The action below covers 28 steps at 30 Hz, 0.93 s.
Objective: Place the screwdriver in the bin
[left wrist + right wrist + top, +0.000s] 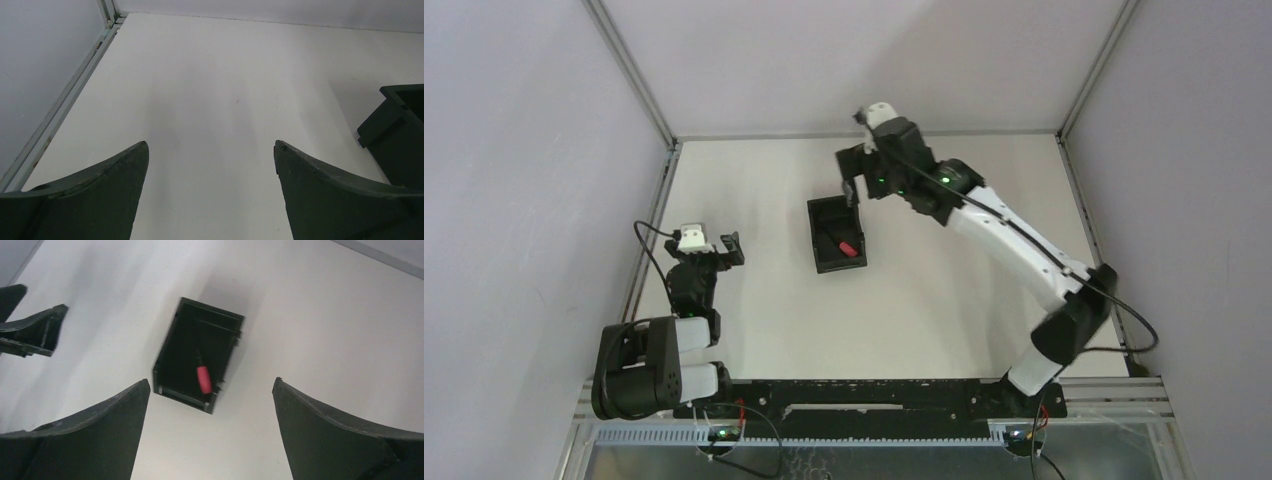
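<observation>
The black bin (815, 240) stands mid-table. The screwdriver (848, 246) with its red handle lies inside it. The right wrist view looks down on the bin (165, 357) with the screwdriver (203, 379) on its floor. My right gripper (852, 172) is open and empty, raised above the table just behind the bin's far right corner; it shows in its own view (210, 385) too. My left gripper (727, 250) is open and empty at the left, well apart from the bin; in its own view (210, 147) the bin's corner (395, 130) shows at the right.
A metal frame rail (652, 215) and grey wall bound the table's left side, with another rail (1079, 195) at the right. The back edge (864, 135) meets the rear wall. The left arm's fingers (35, 330) appear at the left of the right wrist view.
</observation>
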Tool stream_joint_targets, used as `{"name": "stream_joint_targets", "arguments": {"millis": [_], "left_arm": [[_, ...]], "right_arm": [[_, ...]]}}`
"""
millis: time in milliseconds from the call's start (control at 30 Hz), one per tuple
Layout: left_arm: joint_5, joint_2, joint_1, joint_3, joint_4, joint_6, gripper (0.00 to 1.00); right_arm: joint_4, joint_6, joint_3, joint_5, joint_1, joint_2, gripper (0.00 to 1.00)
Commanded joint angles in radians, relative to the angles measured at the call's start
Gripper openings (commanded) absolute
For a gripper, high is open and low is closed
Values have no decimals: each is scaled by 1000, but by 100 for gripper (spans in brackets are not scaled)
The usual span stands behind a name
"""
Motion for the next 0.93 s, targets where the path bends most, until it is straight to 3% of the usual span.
{"name": "stream_joint_targets", "arguments": {"millis": [0, 267, 500, 667, 900], "left_arm": [[-10, -15, -6, 25, 16, 21, 100], [-9, -15, -7, 25, 16, 21, 100], [-10, -15, -7, 25, 13, 21, 100], [-10, -15, -7, 25, 14, 22, 100], [-9, -15, -8, 26, 14, 21, 100]], "right_arm": [[131, 39, -211, -20, -101, -158, 100], [339, 139, -719, -73, -339, -508, 100], [433, 154, -1040, 75, -379, -714, 100], [494, 183, -1194, 112, -401, -835, 100], [520, 178, -1259, 121, -408, -910, 100]]}}
